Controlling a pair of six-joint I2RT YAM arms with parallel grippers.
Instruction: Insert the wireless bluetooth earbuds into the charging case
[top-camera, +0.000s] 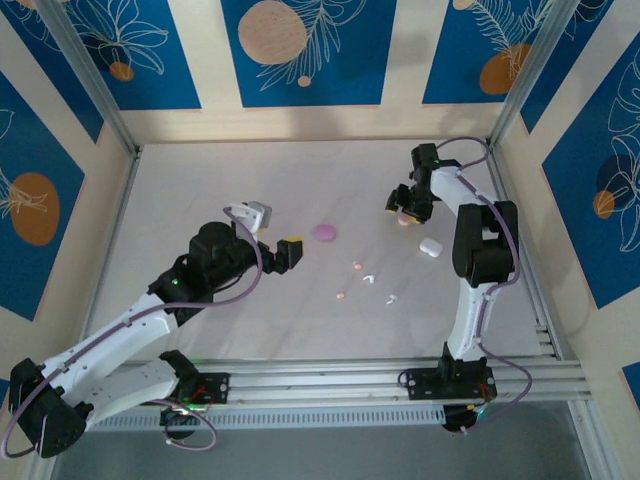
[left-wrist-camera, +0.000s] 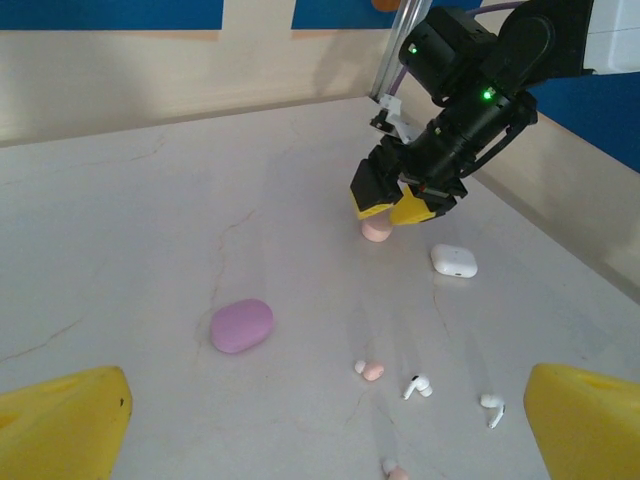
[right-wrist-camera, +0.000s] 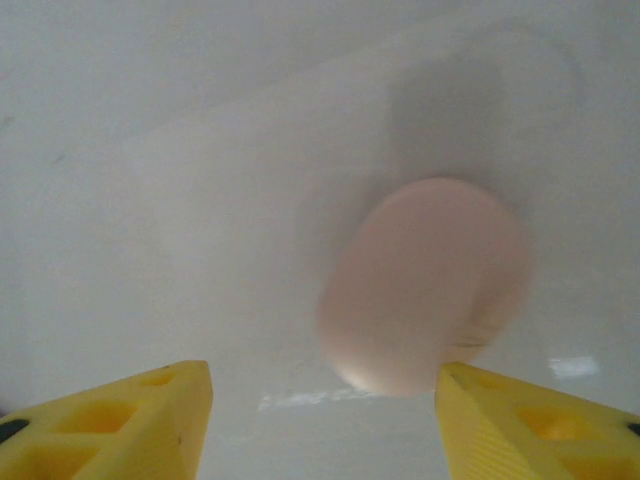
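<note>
Several tiny earbuds lie loose on the table: a pink one (left-wrist-camera: 370, 370), two white ones (left-wrist-camera: 418, 386) (left-wrist-camera: 492, 405) and another pink one (left-wrist-camera: 393, 470) at the bottom edge. From above they form a small cluster (top-camera: 356, 265). My left gripper (left-wrist-camera: 320, 425) is open, hovering short of them with nothing between its yellow fingers (left-wrist-camera: 70, 425). My right gripper (right-wrist-camera: 320, 420) is open, low over the peach case (right-wrist-camera: 425, 285). The case lies just beyond the fingertips, close to the right finger (right-wrist-camera: 540, 425). That gripper (left-wrist-camera: 400, 205) hangs right above the case (left-wrist-camera: 376, 231).
A purple case (left-wrist-camera: 242, 325) lies closed to the left of the earbuds, and a white case (left-wrist-camera: 453, 260) sits to the right of the peach one. The table's raised wall (top-camera: 520, 200) runs close behind the right arm. From above, the purple case (top-camera: 324, 232) sits mid-table.
</note>
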